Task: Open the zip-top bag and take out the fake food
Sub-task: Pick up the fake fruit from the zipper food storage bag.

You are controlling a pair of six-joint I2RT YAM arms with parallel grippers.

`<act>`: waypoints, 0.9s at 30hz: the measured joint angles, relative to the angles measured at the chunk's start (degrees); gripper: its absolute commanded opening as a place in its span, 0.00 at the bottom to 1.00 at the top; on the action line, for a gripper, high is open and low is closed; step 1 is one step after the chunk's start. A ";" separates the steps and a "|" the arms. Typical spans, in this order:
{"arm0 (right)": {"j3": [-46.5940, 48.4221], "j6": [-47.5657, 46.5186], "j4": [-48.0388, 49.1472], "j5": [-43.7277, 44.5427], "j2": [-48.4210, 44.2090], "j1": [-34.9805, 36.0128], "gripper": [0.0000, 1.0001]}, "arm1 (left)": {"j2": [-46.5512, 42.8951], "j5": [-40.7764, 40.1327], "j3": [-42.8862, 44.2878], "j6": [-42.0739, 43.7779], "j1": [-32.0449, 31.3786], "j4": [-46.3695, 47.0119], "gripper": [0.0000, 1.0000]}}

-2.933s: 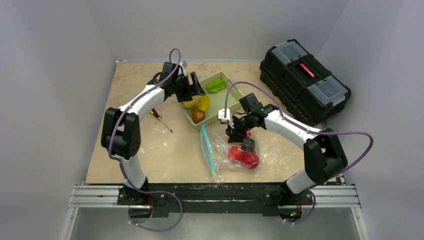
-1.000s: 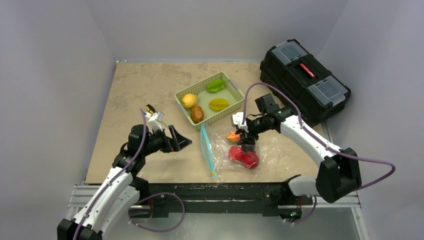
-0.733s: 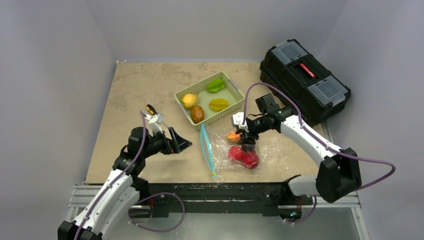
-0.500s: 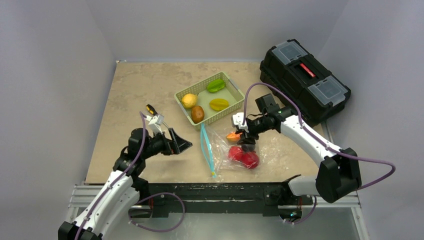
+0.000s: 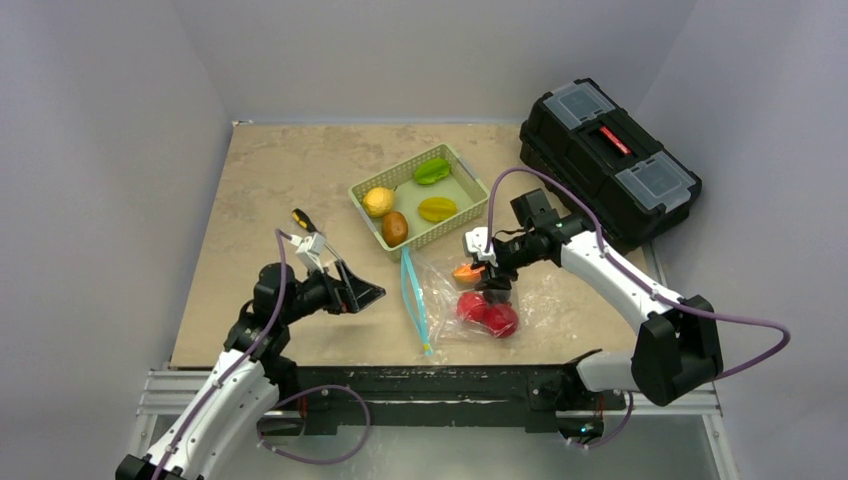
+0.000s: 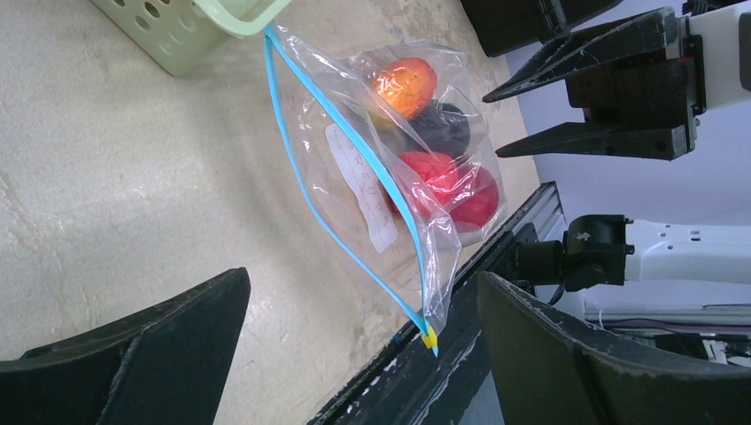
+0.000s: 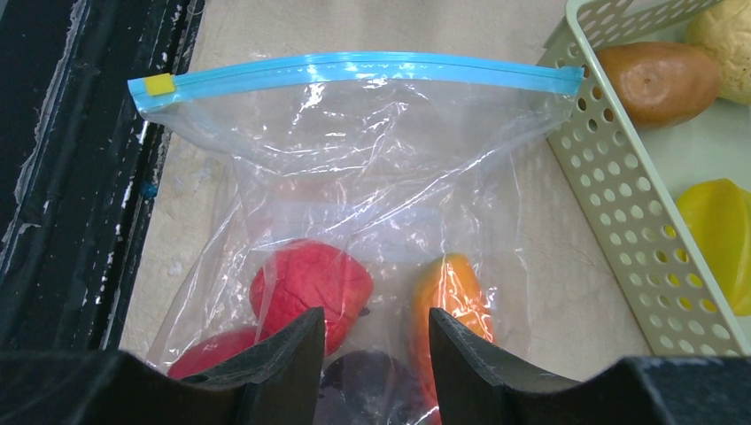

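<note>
Zip-top bag point(image 5: 442, 300): lies flat on the table point(image 5: 270, 180), just in front of the near corner of the green basket point(image 5: 397, 167).
Zipper strip point(image 5: 413, 300): light blue, along the bag's left edge. It runs from the basket corner toward the near table edge and has a yellow tab point(image 7: 159, 85) at the near end. Whether it is sealed cannot be told.
Fake food point(image 5: 488, 314), in bag: an orange piece point(image 5: 466, 271), a dark piece point(image 6: 440, 130) and two red pieces, clustered at the end away from the strip.
Fake food, in basket: a yellow round piece point(image 5: 377, 201), a brown piece point(image 5: 395, 228), a yellow ridged piece point(image 5: 437, 209) and a green piece point(image 5: 432, 171).
Right gripper point(image 5: 487, 272): over the food cluster, fingers parted with nothing between them. Contact with the plastic cannot be told.
Left gripper point(image 5: 362, 285): raised off the table to the left of the bag and facing the strip, fingers spread wide and empty.
Screwdriver point(image 5: 299, 216): on the table left of the basket, partly hidden by the left arm.
Toolbox point(image 5: 608, 160): black, at the far right.
</note>
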 measured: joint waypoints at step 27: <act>-1.42 -2.08 0.02 0.02 0.02 0.00 0.47 | 0.85 -9.27 -0.63 0.07 -11.21 -1.81 0.96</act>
